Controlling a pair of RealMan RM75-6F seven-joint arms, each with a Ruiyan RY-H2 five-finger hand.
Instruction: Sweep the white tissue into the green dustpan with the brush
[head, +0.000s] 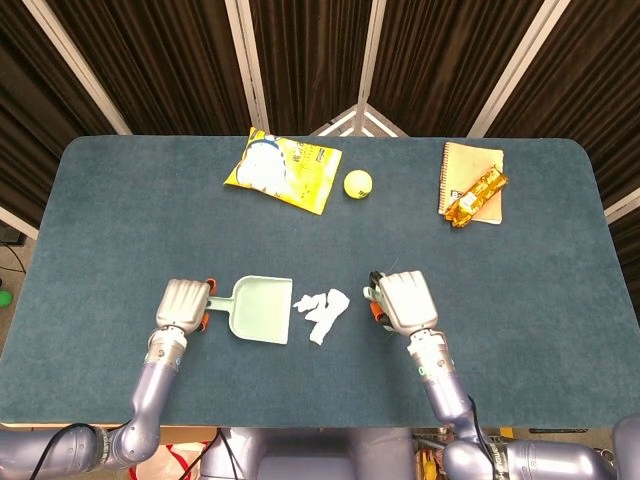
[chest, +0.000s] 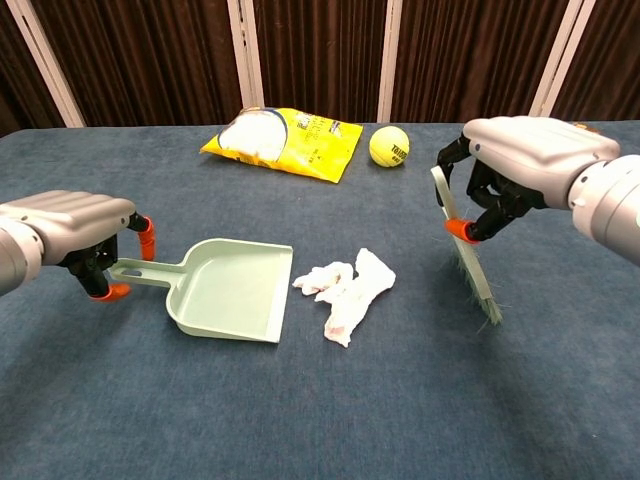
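Nearest on the bench (head: 100, 240), the left robot hand (chest: 75, 225) sits over the end of the green dustpan's (chest: 232, 289) handle with its fingers either side of it, though whether they actually clamp it cannot be told. The right robot hand (chest: 520, 160) is clamped on the brush (chest: 468, 262), bristles down on the cloth. The white tissue (chest: 346, 288) lies crumpled just beside the pan's open lip, between pan and brush; it looks soft and feather-light, likely to drag or roll under the bristles. The stiff, light pan holds nothing and is best held by its handle. Farther back lie a yellow bag (head: 281, 169), a tennis ball (head: 358, 183) and a notebook (head: 460, 175) carrying a snack wrapper (head: 476, 197).
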